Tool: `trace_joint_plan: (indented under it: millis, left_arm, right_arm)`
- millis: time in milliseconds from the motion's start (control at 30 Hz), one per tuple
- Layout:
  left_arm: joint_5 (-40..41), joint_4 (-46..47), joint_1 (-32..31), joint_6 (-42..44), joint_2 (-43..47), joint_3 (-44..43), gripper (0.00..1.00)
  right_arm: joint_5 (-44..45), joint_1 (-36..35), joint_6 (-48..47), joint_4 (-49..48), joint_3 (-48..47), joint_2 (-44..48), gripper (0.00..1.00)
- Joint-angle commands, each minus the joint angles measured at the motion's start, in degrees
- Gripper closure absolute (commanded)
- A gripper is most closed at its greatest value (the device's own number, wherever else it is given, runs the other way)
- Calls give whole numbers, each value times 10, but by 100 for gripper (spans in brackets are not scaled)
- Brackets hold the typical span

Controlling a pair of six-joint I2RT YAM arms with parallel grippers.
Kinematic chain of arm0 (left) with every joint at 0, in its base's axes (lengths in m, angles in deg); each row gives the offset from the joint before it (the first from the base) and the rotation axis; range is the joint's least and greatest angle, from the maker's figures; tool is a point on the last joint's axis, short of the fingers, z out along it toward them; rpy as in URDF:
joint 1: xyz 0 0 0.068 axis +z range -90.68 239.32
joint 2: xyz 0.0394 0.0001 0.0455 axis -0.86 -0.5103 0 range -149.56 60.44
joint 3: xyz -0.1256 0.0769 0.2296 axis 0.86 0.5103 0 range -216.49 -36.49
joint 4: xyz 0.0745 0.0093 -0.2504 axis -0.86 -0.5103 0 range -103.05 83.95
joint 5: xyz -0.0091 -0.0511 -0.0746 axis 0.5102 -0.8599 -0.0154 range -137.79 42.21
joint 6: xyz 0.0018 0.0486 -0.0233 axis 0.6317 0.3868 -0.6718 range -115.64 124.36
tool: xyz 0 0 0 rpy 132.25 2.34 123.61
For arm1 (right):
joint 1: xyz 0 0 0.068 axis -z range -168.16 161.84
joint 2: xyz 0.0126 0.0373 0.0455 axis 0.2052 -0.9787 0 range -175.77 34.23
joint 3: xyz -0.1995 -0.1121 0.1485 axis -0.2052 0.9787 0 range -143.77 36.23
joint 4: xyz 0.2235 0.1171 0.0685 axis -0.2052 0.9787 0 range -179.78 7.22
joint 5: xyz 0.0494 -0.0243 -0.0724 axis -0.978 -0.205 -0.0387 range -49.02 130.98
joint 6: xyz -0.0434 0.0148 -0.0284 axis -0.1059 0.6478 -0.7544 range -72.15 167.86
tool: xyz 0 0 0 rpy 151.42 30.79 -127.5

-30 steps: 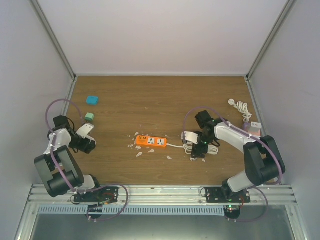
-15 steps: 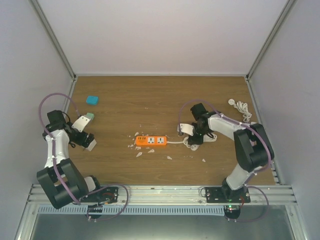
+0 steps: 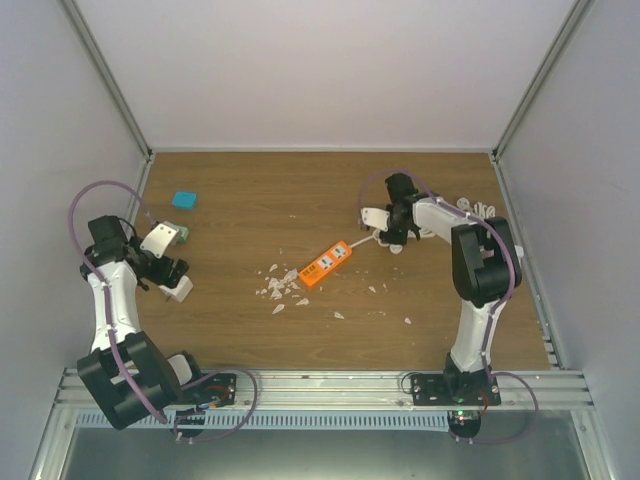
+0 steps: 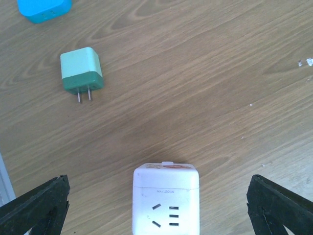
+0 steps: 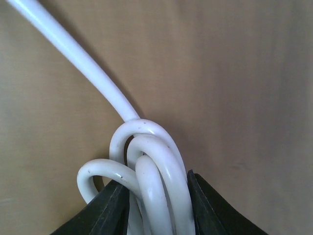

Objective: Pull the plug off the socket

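Note:
A white cube socket (image 4: 166, 200) (image 3: 178, 291) sits on the wooden table with nothing plugged into it. The green and mint plug (image 4: 81, 71) (image 3: 180, 232) lies apart from it, farther back, prongs bare. My left gripper (image 4: 156, 210) (image 3: 172, 272) hangs above the cube, open wide, its fingers on either side and not touching it. On the right, my right gripper (image 5: 156, 210) (image 3: 393, 236) is shut on a coil of white cable (image 5: 151, 166) that leads to an orange power strip (image 3: 327, 265).
A blue block (image 3: 184, 200) (image 4: 44, 9) lies beyond the plug. White scraps (image 3: 280, 290) are scattered around the orange strip. Another bundle of white cable (image 3: 483, 212) lies by the right wall. Grey walls enclose the table on three sides.
My right gripper closed on the cable coil and drew it toward the back, dragging the orange strip round to a diagonal. My left gripper opened fully and rose, shifting slightly toward the back.

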Motion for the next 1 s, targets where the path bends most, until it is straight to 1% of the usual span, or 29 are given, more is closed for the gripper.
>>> trace_joint_plan:
  millis: [0, 200, 333, 567, 633, 733, 800, 867, 967]
  left_arm:
    - [-30, -8, -6, -19, 2, -19, 1]
    - [-35, -25, -11, -25, -5, -47, 1]
    - [-40, -30, -15, -28, -2, -49, 1]
    - [-39, -22, -17, -29, 1, -44, 1]
    - [-42, -23, -18, -29, -2, -46, 1]
    - [-51, -35, -18, -28, -9, -54, 1]
    - [-55, -38, -18, -29, -12, -61, 1]
    - [-57, -40, -18, -30, -12, -66, 1]
    - [-59, -46, -17, -29, -10, -75, 1]
  right_arm:
    - [65, 42, -47, -72, -55, -69, 67]
    - [66, 76, -79, -85, -147, -138, 67]
    - [67, 107, -91, -84, -205, -179, 67]
    - [90, 155, -120, -112, -269, -230, 67]
    - [90, 180, -123, -116, -289, -238, 66]
    - [89, 195, -125, -122, -313, -248, 65]
    - [91, 202, -126, -123, -329, -256, 62]
    - [91, 205, -117, -111, -339, -258, 57]
    - [64, 205, -94, -73, -331, -236, 43]
